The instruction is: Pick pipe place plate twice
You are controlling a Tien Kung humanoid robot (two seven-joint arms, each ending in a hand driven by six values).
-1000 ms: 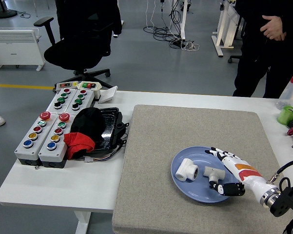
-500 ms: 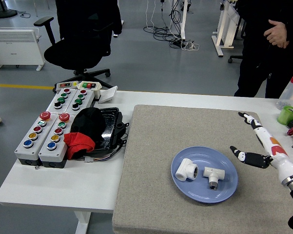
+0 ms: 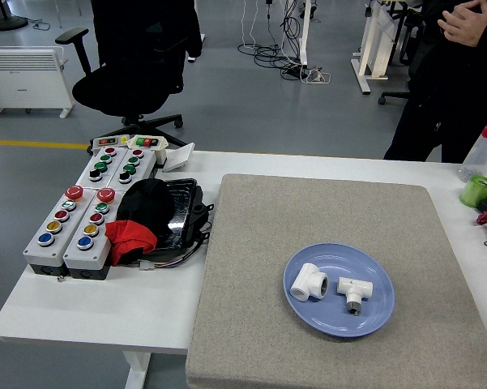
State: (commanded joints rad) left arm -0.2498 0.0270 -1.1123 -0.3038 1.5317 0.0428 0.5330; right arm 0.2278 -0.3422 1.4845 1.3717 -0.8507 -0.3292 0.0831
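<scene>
Robot hand gone from frame, both sides, so can't tell its state; a second ago the right one sat over the plate (image 3: 304,304), then pulled back right. Two pipes now lie on the plate, lower right: elbow (image 3: 309,283) and tee (image 3: 354,291), near, not touching. Plate on mat (image 3: 251,243), button boxes (image 3: 89,215) left. Task looks done.

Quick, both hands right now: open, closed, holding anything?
Left hand: not in view.
Right hand: not in view.
Both pipe fittings lie on the blue plate.
</scene>
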